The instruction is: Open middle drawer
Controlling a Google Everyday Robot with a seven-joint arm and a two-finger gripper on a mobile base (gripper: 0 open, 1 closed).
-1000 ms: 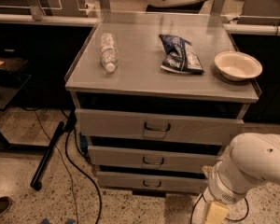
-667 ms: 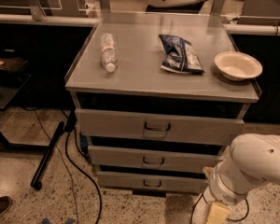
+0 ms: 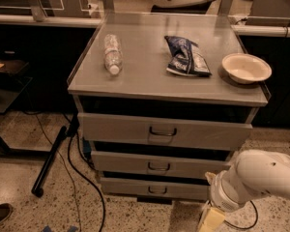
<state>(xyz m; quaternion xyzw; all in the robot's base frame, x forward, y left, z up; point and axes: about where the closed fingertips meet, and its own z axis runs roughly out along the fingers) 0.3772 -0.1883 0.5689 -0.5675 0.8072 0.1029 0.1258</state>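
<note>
The middle drawer (image 3: 121,162) sits low in the centre of the frame and looks shut, its handle (image 3: 158,166) untouched. The gripper (image 3: 211,219) hangs at lower right, apart from it. It is open. The whole pull remains.

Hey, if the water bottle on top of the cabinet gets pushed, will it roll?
Probably: the water bottle lies on its side on the flat cabinet top, so a sideways push should roll it. It looks like thin clear plastic, so it is likely light. The gripper sits low near the floor, below and right of the middle drawer.
</note>
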